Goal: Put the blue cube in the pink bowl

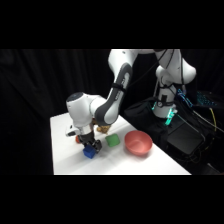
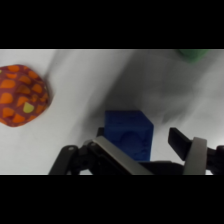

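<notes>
The cube point(image 2: 128, 134) is seen between the wide-spread jaws of the gripper point(image 2: 145, 150), not yet clamped. The bowl point(image 1: 138, 142) lies toward the worktop's right edge.

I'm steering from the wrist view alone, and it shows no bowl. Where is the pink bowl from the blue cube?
Observer: In the side view the pink bowl stands to the picture's right of the blue cube, with the green cube between them.
Operator: Is anything in the bowl already?
Observer: No, its inside looks empty.
Operator: And how does the gripper stand to the cube?
Observer: The gripper is down over the blue cube, coming from above.
</notes>
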Controlling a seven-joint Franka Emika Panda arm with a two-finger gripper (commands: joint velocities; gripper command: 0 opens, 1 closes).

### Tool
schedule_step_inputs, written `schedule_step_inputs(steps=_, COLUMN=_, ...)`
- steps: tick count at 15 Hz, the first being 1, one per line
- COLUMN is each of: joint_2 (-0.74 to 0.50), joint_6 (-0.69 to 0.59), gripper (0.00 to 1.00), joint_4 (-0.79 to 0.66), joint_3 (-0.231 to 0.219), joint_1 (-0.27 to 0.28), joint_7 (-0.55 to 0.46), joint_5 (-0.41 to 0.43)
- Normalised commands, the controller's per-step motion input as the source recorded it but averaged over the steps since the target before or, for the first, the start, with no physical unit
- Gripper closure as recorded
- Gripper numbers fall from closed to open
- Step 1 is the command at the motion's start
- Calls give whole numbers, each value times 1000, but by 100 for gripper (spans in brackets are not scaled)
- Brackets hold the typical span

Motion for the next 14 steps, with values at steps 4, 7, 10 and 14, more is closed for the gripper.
schedule_step_inputs(steps=4, joint_2=27, joint_6=204, gripper=29, joint_4=-32, joint_3=-22, joint_1=35, joint_7=118, joint_5=-170)
schedule_step_inputs(steps=7, joint_2=-85, joint_6=209, gripper=64, joint_4=-113, joint_3=-48, joint_1=48, joint_7=150, joint_5=-151)
schedule_step_inputs(steps=10, joint_2=-165, joint_6=150, gripper=74, joint_4=-164, joint_3=-65, joint_1=71, joint_7=164, joint_5=-150)
schedule_step_inputs(steps=14, joint_2=-271, joint_6=-26, gripper=75, joint_4=-203, joint_3=-80, joint_1=104, joint_7=194, joint_5=-150)
